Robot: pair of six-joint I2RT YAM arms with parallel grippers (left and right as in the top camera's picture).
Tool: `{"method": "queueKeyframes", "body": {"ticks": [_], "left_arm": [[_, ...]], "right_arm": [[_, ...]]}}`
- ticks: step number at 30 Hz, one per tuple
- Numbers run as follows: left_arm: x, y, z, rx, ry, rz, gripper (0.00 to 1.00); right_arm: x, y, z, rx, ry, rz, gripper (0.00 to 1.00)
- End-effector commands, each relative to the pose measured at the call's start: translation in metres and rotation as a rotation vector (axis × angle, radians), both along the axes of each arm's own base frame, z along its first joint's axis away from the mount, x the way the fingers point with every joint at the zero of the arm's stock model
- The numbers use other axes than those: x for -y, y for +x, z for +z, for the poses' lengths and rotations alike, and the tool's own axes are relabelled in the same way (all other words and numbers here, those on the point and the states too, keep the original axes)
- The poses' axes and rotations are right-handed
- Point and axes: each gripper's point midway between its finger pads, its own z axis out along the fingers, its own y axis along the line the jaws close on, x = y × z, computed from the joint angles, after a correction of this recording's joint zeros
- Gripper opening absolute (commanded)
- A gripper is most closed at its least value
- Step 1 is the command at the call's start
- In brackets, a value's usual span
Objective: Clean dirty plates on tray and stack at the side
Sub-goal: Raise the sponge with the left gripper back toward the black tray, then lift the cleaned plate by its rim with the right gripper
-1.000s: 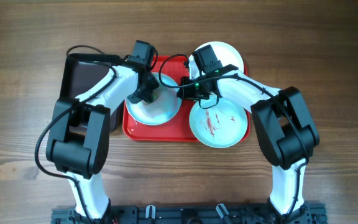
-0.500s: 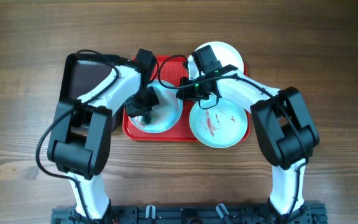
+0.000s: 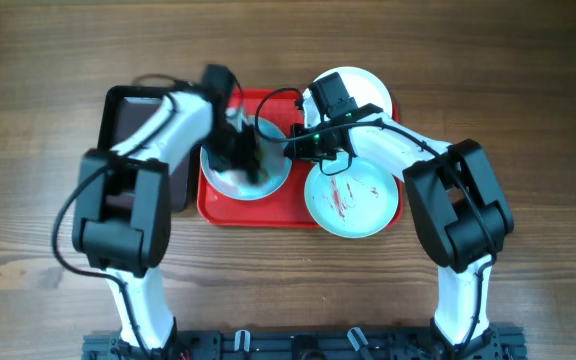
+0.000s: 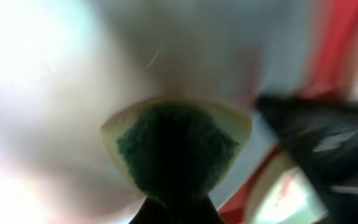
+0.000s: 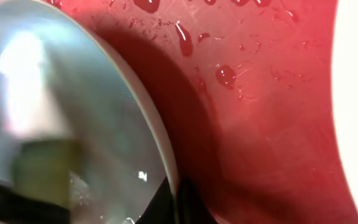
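Nearest, overhanging the tray's (image 3: 263, 214) near right corner: pale mint smeared plate (image 3: 363, 205), streaked dark red, probably light, rigid and slick when wet, so best pinched at the raised rim rather than the glossy face. Farther in, on the tray's left half: second mint plate (image 3: 273, 178), rim clamped by right gripper (image 5: 174, 202), scrubbed with green-and-yellow sponge (image 4: 176, 146) clamped in left gripper (image 3: 242, 160). Farthest, past the tray's far right corner: white plate (image 3: 366, 88), no smear showing.
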Motion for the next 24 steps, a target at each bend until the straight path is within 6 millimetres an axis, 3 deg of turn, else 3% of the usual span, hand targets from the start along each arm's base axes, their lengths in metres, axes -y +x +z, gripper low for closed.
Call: {"method": "queueKeyframes", "body": {"ticks": [1, 5, 9, 17, 24], "left_arm": [[-0.02, 0.05, 0.058, 0.168, -0.025, 0.045, 0.04], [-0.048, 0.068, 0.097, 0.249, 0.015, 0.106, 0.04], [-0.074, 0.068, 0.114, 0.283, 0.063, 0.154, 0.04], [-0.127, 0.044, 0.101, 0.19, 0.324, 0.198, 0.04], [-0.132, 0.036, 0.097, 0.16, 0.358, 0.194, 0.04]], "right_arm": [[0.007, -0.004, -0.02, -0.044, -0.034, -0.024, 0.04], [0.008, -0.005, -0.02, -0.047, -0.035, -0.024, 0.04], [0.008, -0.009, -0.021, -0.071, -0.035, -0.021, 0.04], [0.008, -0.03, -0.026, -0.141, -0.071, -0.003, 0.04], [0.003, -0.032, -0.023, -0.142, -0.073, -0.011, 0.04]]}}
